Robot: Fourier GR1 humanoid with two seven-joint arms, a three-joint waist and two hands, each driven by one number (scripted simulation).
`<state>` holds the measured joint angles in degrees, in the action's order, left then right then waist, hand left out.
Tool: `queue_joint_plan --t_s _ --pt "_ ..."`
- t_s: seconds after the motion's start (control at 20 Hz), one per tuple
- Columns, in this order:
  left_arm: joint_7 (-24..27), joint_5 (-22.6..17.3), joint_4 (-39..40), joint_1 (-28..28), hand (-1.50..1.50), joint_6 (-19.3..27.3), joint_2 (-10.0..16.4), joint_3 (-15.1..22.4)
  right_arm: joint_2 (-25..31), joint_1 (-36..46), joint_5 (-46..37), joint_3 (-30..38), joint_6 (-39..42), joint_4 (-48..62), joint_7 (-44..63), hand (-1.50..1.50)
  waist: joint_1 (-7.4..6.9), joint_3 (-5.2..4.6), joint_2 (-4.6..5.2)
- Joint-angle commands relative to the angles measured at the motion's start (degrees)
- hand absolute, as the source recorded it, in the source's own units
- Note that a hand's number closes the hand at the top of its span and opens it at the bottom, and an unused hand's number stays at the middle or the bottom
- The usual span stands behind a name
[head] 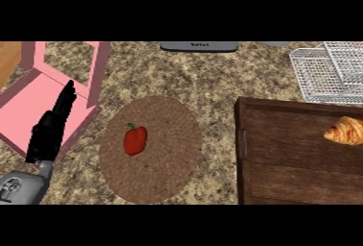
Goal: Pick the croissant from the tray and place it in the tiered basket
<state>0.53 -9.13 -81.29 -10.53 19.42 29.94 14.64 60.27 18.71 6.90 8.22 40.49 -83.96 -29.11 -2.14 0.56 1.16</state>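
**Croissant on the tray's far right, wire basket beyond it**

The croissant (344,130) lies on the dark wooden tray (297,163), toward the tray's far right part, and the view's right edge cuts it off. Its long axis runs slanted. The visible tapered end points toward the tray's near-left, and the rest rises toward the far right. Nothing else shows on the tray, which fills the near right of the tabletop (212,77).

Just past the tray's far edge, at the tabletop's far right corner, stands the white wire basket (322,72). No object sits between it and the croissant.

Left of the tray, mid-tabletop, a round brown mat (166,168) carries a red pepper (135,140), stem toward the far edge. A grey device (199,46) sits at the far edge.

Along the tabletop's left edge lies a pink frame (25,108). The left hand (50,129) hovers over it, fingers straight and together, pointing toward the far edge and holding nothing. It is well apart from the croissant, with the mat between.
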Motion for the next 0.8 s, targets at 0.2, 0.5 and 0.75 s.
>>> queue_joint_plan --t_s 0.2,0.5,0.75 --pt "-1.06 1.12 0.52 -0.13 0.0 0.02 -0.2 0.45 10.29 -2.77 -19.53 -6.91 -2.11 -1.94 -22.31 -1.5 0.53 -0.22 -0.45" --pt "-3.08 2.36 1.01 -2.8 0.0 -0.33 -0.65 -0.13 9.66 -2.18 -29.14 -13.98 -14.71 9.19 -30.33 -1.5 0.02 -0.44 -0.44" --pt "-0.67 1.38 0.07 0.78 0.0 -1.75 -0.87 -2.23 8.59 -1.65 -35.08 -19.01 -19.43 12.53 -29.22 -1.5 0.6 -0.53 -0.81"
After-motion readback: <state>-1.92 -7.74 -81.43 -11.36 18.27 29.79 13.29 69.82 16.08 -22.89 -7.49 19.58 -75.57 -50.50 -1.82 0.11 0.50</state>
